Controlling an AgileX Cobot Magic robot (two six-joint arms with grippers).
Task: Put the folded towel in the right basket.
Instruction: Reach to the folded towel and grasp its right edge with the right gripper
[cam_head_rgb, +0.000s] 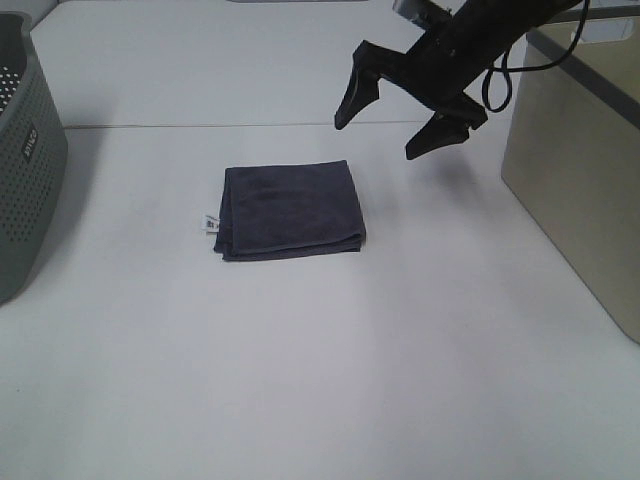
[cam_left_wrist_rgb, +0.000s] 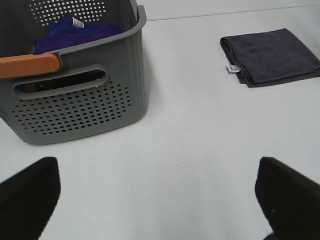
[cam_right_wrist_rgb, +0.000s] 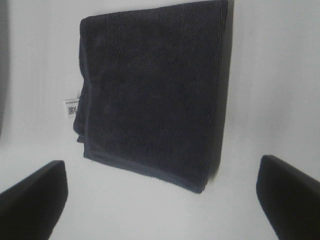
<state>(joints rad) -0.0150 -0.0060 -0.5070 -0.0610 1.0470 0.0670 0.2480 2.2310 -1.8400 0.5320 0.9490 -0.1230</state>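
Folded dark-grey cloth towel (cam_head_rgb: 290, 210): flat on white worktop (cam_head_rgb: 300, 380), ungrasped. Black right claw (cam_head_rgb: 378, 140): spread wide, empty, above towel's far-right corner. Grasp and transfer outstanding.

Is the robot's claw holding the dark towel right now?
No, the right gripper hangs open in the air, apart from the folded towel, which lies flat on the table.

Assessed as a robotics lab test bench, not a home or shop. Indicated by a plain white tabletop (cam_head_rgb: 300, 380) under a black cabled robot arm (cam_head_rgb: 490, 30) reaching in from above. Staged props only: a grey perforated basket (cam_head_rgb: 30, 190), a beige basket (cam_head_rgb: 570, 170) and one folded towel (cam_head_rgb: 290, 210) laid flat between them.
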